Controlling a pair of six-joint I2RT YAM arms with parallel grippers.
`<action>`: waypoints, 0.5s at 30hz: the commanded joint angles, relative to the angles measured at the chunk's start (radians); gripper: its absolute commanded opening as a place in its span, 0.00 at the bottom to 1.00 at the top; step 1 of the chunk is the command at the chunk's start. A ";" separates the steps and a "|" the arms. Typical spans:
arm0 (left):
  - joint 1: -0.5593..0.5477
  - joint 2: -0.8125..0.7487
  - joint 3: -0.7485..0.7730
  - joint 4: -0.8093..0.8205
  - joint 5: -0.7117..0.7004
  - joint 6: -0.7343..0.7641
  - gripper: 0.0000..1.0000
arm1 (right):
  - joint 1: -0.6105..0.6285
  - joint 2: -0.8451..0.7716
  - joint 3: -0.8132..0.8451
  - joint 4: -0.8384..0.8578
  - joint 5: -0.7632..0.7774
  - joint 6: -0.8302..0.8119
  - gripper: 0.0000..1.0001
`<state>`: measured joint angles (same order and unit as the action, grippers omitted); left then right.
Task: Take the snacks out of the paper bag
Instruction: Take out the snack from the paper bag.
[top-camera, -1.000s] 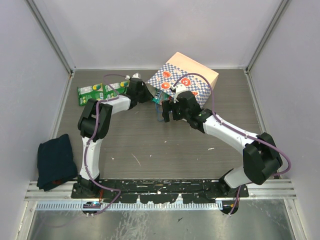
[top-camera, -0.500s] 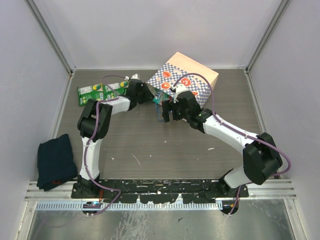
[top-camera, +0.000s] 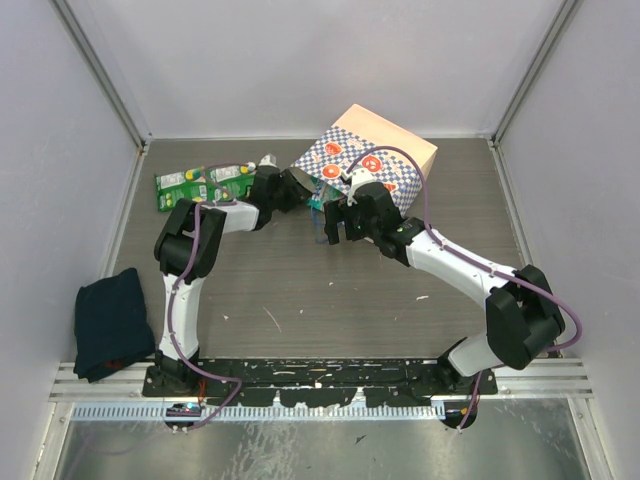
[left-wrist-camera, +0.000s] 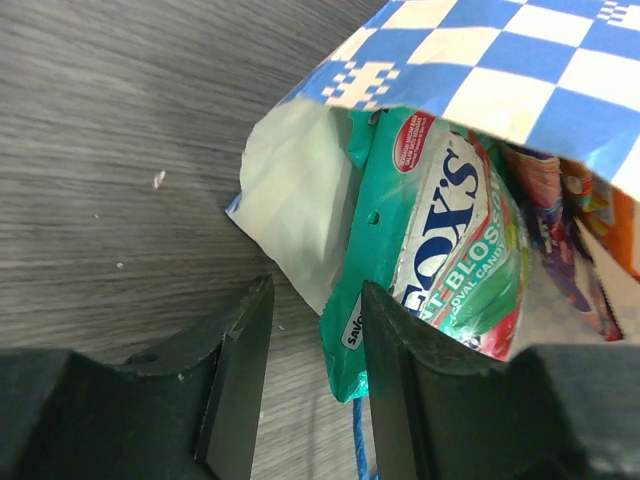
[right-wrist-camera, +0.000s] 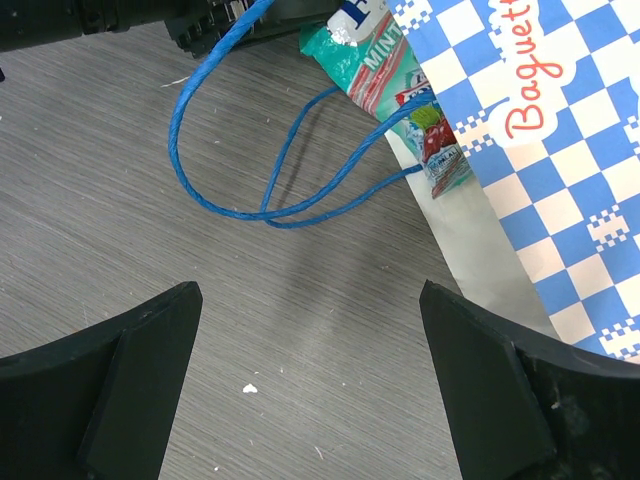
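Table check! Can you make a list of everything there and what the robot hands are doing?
Surface: grey wooden table, a few pale specks.
Job's things: checkered paper bag on its side; teal packet at its mouth; green packets out, left.
Clutter: dark blue cloth, near left.
Grippers: left gripper open at the bag's mouth; right gripper open, empty.
Cables: purple cables on both arms; blue bag handles loose.
Surroundings: plain grey walls.
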<state>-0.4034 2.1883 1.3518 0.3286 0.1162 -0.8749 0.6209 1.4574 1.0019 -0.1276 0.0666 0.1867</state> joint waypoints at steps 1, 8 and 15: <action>-0.003 -0.039 -0.052 0.100 0.060 -0.117 0.42 | 0.003 -0.023 0.011 0.050 0.009 -0.004 0.97; -0.003 -0.005 -0.091 0.210 0.078 -0.232 0.40 | 0.003 -0.026 0.007 0.050 0.007 -0.004 0.97; -0.003 -0.004 -0.123 0.278 0.076 -0.292 0.39 | 0.003 -0.028 0.006 0.049 0.007 -0.004 0.97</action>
<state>-0.4038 2.1887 1.2488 0.4927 0.1707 -1.1110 0.6209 1.4574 1.0019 -0.1276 0.0662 0.1867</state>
